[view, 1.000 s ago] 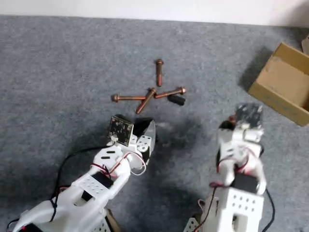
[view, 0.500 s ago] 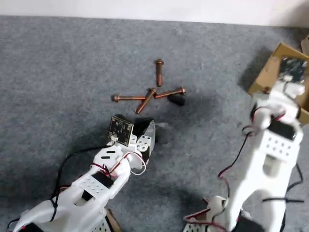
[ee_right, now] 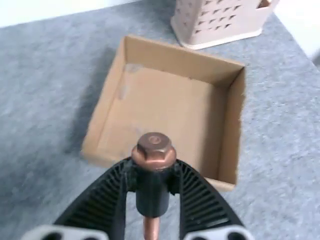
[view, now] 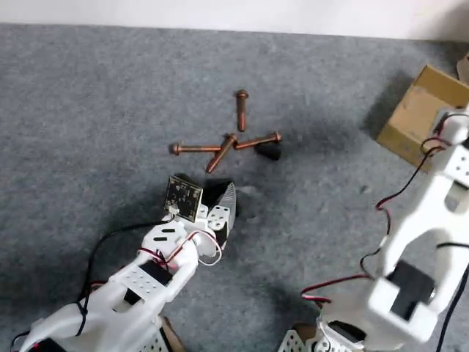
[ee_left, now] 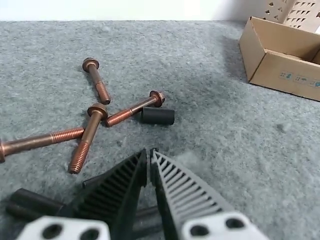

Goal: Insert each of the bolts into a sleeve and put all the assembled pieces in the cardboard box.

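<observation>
sleeved bolt (ee_right: 154, 148) in the right gripper (ee_right: 152, 172), above the cardboard box (ee_right: 165, 102)

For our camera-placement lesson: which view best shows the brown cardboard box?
The right wrist view: it looks down into the brown cardboard box, showing floor and walls. The high view catches one corner; the left wrist view, an outer side.
</observation>
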